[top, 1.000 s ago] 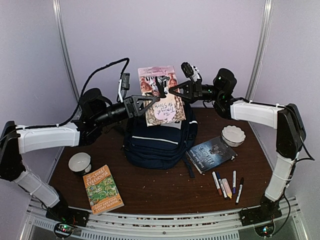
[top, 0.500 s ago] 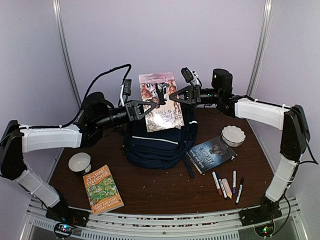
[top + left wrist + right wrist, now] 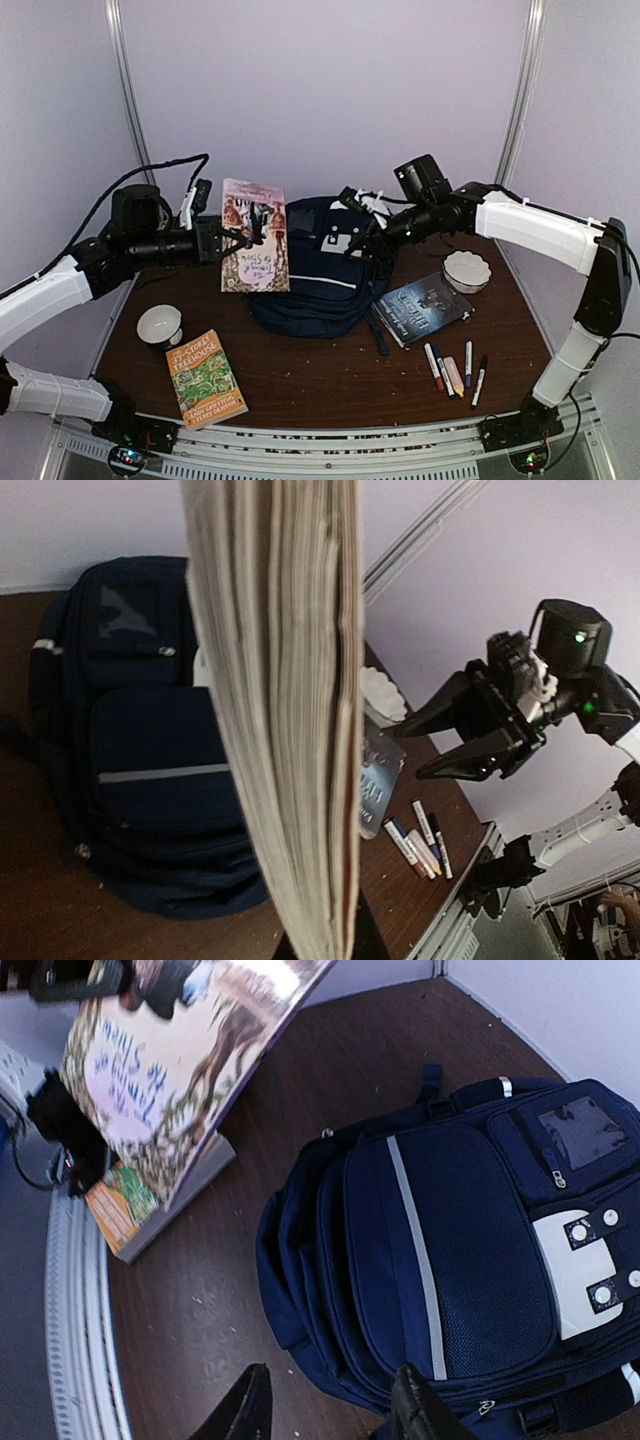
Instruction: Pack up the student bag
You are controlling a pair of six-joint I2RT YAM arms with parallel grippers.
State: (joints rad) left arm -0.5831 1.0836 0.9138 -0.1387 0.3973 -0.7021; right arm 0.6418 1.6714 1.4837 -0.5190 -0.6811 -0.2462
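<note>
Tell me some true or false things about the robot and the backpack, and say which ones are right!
1. The left gripper holds a book up in the air. True.
2. The right gripper holds a marker. False: it is open and empty, above the backpack. The markers lie on the table.
3. The backpack sits on the table. True.
4. The Treehouse book is inside the backpack. False: it lies on the table near the front edge.
5. The left bowl and the right bowl are both white. True.
</note>
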